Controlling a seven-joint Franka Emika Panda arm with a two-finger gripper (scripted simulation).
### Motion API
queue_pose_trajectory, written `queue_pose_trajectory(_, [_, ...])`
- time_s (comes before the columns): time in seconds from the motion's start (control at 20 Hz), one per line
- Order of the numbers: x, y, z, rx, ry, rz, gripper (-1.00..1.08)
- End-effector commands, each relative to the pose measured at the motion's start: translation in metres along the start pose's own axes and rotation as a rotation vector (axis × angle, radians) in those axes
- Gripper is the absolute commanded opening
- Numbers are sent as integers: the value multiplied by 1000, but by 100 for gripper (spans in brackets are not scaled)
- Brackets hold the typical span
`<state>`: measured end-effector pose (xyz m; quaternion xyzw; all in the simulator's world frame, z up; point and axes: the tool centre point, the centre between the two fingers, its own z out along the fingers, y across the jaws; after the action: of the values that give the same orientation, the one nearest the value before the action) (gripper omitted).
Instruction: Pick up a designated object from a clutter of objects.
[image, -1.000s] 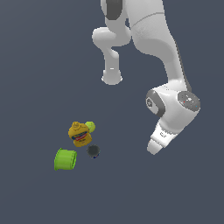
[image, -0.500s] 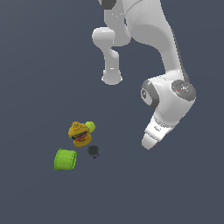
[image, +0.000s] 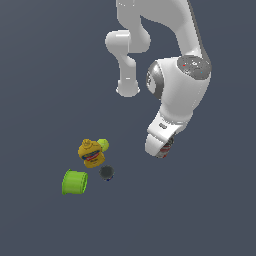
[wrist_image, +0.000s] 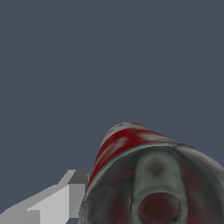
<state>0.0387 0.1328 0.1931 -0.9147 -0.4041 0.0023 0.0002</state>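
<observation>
The can, red-and-white label with a greyish body and dark rim, fills the wrist view close up, its top end toward the camera. One grey finger lies against its side. In the exterior view my gripper hangs above the floor at the exterior view's right, and a red sliver of the can shows between the jaws. The gripper is shut on the can. The clutter lies apart, toward the exterior view's left.
On the floor lie a yellow bottle, a small green ball behind it, a dark round piece and a lime-green cup on its side. The arm's base stands behind.
The hand with the can has swung toward the exterior view's left and risen a little. The clutter items have not moved.
</observation>
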Motion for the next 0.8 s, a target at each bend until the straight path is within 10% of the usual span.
queue_pose_trajectory(0.0, [-18, 10, -26, -2, 4, 0, -100])
queue_pose_trajectory(0.75, [-121, 67, -168, 0, 7, -1, -100])
